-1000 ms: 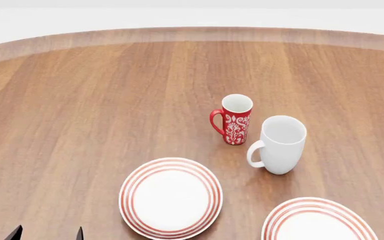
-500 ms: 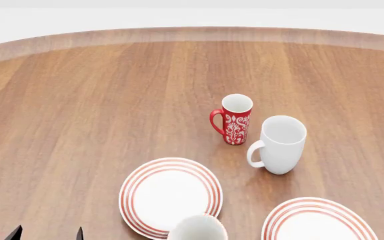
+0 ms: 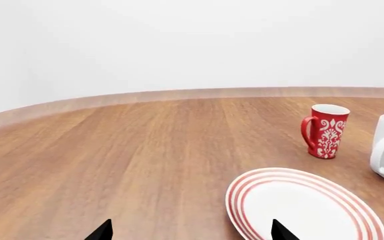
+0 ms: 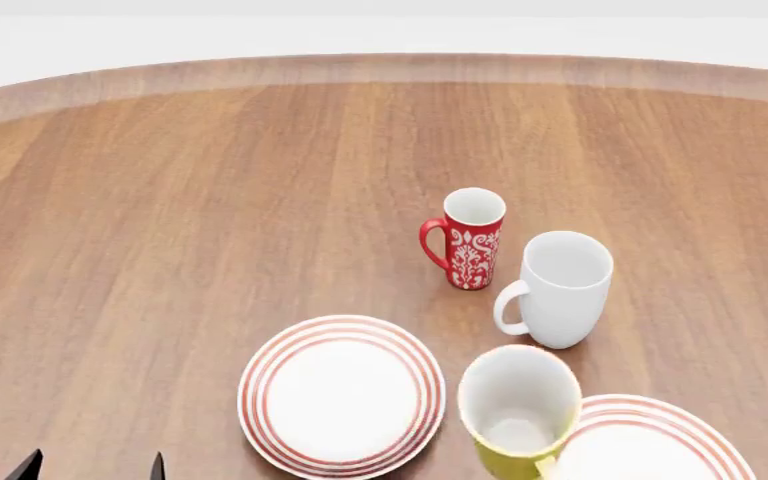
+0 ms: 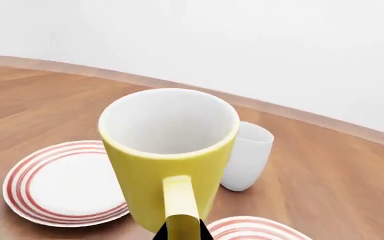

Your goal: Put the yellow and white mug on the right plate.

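The right gripper (image 5: pixel 182 231) was clamped on the mug's (image 4: pixel 519 405) handle, upright, with the right plate (image 4: pixel 678 440) just at its 4 o'clock; the left gripper (image 3: pixel 190 231) sat apart, idle.

Head camera looks steeply down toward twelve o'clock; both wrist cameras sit low, nearly level, sharing the white mug (image 4: pixel 564 285).
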You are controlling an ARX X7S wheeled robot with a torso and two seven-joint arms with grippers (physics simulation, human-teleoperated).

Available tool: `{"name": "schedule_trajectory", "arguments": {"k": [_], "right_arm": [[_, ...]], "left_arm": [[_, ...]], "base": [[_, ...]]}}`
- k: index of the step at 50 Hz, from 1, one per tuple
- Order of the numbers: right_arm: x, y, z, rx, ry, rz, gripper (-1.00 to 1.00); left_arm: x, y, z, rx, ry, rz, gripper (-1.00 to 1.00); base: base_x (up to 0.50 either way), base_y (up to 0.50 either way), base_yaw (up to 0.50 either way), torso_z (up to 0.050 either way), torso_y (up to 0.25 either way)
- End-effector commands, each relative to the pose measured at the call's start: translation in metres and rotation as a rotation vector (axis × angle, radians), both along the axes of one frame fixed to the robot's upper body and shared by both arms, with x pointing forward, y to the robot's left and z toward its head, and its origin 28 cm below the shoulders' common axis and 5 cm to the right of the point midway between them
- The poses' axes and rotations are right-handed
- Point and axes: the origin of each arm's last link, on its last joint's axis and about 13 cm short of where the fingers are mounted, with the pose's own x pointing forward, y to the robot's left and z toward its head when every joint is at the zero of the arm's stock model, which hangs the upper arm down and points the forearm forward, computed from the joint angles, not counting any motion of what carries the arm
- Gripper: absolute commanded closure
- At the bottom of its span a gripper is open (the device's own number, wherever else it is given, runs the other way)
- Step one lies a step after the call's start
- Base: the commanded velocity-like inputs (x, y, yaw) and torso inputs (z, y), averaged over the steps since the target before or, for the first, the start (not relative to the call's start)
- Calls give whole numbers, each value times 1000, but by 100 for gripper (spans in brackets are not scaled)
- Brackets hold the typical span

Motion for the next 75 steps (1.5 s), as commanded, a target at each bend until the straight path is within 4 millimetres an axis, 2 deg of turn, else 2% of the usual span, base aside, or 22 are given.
{"name": "schedule_trajectory", "arguments": {"k": [1, 23, 54, 75], "right_arm": [[11, -7, 6, 68, -1, -149, 100], [22, -15, -3, 69, 9, -315, 100], [29, -13, -12, 106, 90, -412, 100], [30, -12, -18, 101, 139, -407, 100]], "left_arm": [[1, -1, 2, -2, -10, -4, -100], [1, -2, 2, 2, -12, -6, -100], [1, -1, 2, 0, -12, -6, -100], [1, -1, 2, 2, -13, -6, -100]], "base": [[0, 0, 0, 0, 0], [0, 0, 0, 0, 0], [0, 0, 0, 0, 0], [0, 0, 0, 0, 0]]}}
